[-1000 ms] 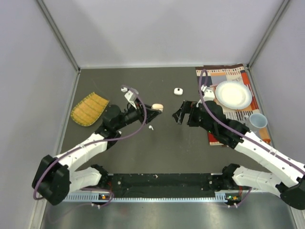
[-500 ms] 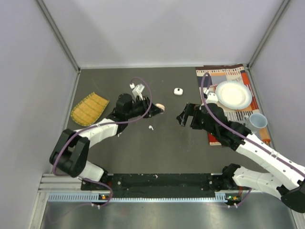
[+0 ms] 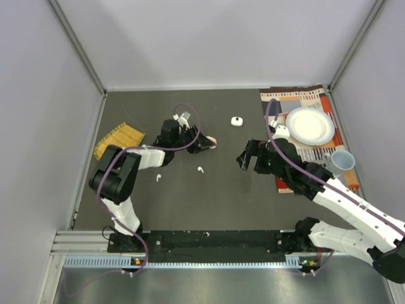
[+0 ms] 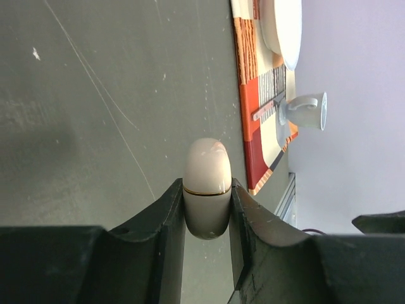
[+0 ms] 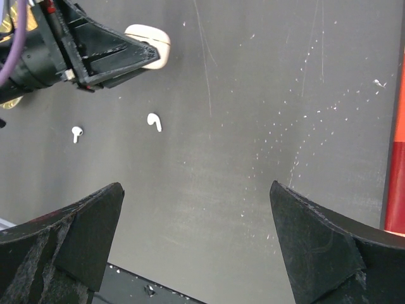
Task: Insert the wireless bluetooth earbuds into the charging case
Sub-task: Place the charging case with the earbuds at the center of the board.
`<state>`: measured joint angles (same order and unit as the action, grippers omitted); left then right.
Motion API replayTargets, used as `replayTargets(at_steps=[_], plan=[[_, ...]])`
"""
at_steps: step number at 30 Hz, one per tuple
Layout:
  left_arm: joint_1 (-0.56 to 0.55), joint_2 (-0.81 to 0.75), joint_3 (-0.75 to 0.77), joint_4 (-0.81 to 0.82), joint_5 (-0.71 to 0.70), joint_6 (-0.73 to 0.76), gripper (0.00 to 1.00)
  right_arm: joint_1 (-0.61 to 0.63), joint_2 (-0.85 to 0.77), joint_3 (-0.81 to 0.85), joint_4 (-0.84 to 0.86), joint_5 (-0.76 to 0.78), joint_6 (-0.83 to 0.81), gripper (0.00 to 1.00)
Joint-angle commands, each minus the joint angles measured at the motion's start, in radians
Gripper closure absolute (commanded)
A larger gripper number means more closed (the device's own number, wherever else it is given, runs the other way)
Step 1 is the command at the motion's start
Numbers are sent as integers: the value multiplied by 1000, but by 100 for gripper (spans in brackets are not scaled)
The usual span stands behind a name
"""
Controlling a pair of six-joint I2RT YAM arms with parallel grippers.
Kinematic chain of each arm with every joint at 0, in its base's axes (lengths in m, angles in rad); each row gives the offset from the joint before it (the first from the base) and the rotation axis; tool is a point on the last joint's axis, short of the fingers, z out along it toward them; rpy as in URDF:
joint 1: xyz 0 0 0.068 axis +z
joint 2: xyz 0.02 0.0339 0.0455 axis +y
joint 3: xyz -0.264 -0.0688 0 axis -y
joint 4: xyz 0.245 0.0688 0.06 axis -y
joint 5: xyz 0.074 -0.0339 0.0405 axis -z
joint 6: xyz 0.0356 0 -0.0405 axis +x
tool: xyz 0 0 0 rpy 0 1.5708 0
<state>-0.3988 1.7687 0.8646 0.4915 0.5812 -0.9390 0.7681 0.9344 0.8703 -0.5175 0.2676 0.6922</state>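
My left gripper (image 3: pixel 207 144) is shut on a pale peach charging case (image 4: pixel 207 183) with a gold seam, its lid closed; the case sticks out past the fingertips, low over the dark table. Two tiny white earbuds lie loose on the table: one (image 3: pixel 200 170) just in front of that gripper, the other (image 3: pixel 159 177) further left beside the left forearm. The right wrist view shows both earbuds (image 5: pixel 154 121) (image 5: pixel 76 133) and the held case (image 5: pixel 152 50). My right gripper (image 3: pixel 243 158) hangs open and empty to the right of them, its fingers (image 5: pixel 82 234) wide apart.
A small white case (image 3: pixel 236 121) sits further back at centre. A bamboo mat (image 3: pixel 114 138) lies at the left, partly behind the left arm. On the striped placemat (image 3: pixel 304 100) at the right stand a white plate (image 3: pixel 310 125) and a pale grey-blue cup (image 3: pixel 342 159).
The left arm has folded back and to the right, its gripper staying near the same spot with the case. That uncovered the second earbud. The right arm barely moved.
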Motion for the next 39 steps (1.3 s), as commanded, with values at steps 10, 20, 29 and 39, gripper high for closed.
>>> replayTargets(at_steps=[10, 20, 29, 39], plan=[[35, 159, 77, 65, -81, -112, 100, -13, -36, -8, 7, -5, 24, 1], [46, 189, 73, 9, -106, -169, 94, -13, -28, -10, 5, -10, 24, 1], [51, 187, 94, -113, -132, -152, 84, -13, -16, -8, 2, -19, 24, 1], [52, 172, 122, -204, -158, -86, 62, -13, -5, -7, 4, -25, 24, 1]])
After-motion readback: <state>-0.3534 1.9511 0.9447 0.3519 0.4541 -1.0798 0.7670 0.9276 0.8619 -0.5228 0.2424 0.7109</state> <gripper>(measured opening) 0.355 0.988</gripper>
